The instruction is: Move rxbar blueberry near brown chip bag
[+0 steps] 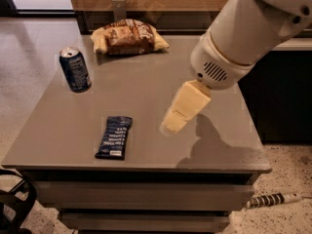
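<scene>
The rxbar blueberry point(114, 137) is a flat dark navy bar with white text, lying on the grey table near its front left. The brown chip bag point(128, 36) is puffy with pale ends and lies at the table's back edge. My gripper point(174, 124) is pale yellow, hangs from the big white arm point(243, 33) and points down-left over the middle of the table. It is to the right of the bar and apart from it, holding nothing that I can see.
An upright blue soda can point(75, 69) stands at the table's left side, between the bar and the bag. The grey table point(146, 82) has drawers below its front edge. A dark cabinet point(282, 91) stands to the right. A cable point(273, 200) lies on the floor.
</scene>
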